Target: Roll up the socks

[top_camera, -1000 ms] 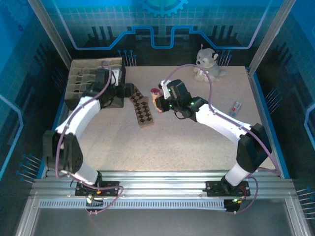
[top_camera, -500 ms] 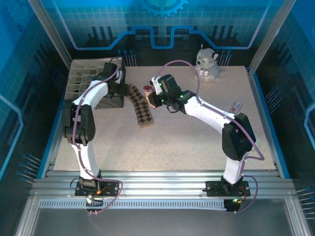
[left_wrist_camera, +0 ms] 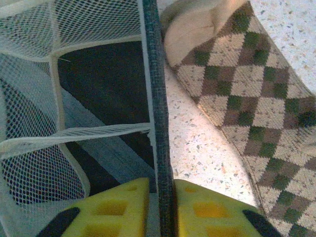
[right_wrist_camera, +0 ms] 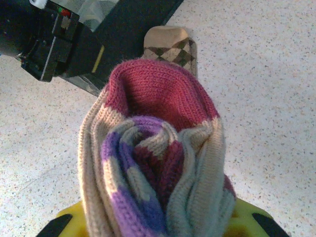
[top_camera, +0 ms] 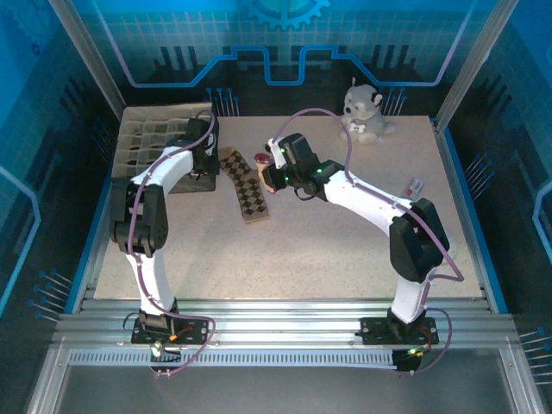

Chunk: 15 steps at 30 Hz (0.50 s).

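Left wrist: your left jaws pinch the bin wall point(left_wrist_camera: 157, 123), probably to steady or shift it | argyle sock point(left_wrist_camera: 247, 98) lies flat just beside, near the table's point(top_camera: 345, 250) far edge | right jaws grip the bunched striped sock point(right_wrist_camera: 158, 163) around its middle | open room toward the near edge; plush point(top_camera: 362, 110) at the far-right corner.

The surface point(top_camera: 328, 250) is a pale, speckled stone-look top with a blue border, filling the middle of the top view. A mesh organiser point(top_camera: 147, 138) with small compartments sits in its upper left corner. Just to the right, an argyle sock point(top_camera: 245, 190) lies flat, slanting from upper left to lower right, its tan end just beside the organiser's dark edge. A grey plush toy point(top_camera: 364, 112) sits at the upper right. A small pale object point(top_camera: 415, 185) lies at the right, well apart from the rest.
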### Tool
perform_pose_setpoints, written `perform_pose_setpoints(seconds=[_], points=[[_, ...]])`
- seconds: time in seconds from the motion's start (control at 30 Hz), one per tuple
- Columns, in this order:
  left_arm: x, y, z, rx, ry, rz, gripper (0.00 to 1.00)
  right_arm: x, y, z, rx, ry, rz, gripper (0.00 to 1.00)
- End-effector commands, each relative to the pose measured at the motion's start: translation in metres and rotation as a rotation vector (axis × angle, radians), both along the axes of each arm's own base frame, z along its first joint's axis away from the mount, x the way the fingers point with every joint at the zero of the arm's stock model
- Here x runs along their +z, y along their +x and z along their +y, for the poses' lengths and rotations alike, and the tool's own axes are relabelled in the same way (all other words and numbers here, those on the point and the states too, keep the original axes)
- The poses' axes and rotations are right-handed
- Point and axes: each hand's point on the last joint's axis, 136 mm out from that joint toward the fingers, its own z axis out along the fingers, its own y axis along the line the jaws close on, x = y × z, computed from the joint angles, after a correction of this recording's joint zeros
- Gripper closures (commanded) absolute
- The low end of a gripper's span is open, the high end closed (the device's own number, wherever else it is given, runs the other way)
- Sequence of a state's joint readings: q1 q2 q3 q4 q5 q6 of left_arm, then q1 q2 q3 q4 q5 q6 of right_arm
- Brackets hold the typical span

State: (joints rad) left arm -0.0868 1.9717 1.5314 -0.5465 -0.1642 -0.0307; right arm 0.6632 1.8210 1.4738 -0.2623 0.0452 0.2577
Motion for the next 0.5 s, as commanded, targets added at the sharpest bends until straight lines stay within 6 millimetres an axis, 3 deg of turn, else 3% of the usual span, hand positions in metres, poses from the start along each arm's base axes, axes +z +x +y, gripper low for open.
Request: perform_pose_setpoints(seconds=[0.0,0.13,0.3,0.47], points=[[0.011,-0.014,0.013,0.030,0.066,0.008,0.95,0.026,-0.001,-0.012,-0.029,0.035,-0.042,1.00],[0.036,-0.013,0.019,0.012,0.113,-0.041,1.00,0.033,-0.003,-0.022,-0.045,0.037,-0.057,1.00],[0.092,-0.014,0.022,-0.011,0.152,-0.164,1.00,0.052,-0.005,-0.041,-0.076,0.043,-0.094,1.00],[0.145,-0.020,-0.001,-0.122,0.164,-0.280,1.00,0.075,-0.009,-0.067,-0.127,0.059,-0.134,1.00]])
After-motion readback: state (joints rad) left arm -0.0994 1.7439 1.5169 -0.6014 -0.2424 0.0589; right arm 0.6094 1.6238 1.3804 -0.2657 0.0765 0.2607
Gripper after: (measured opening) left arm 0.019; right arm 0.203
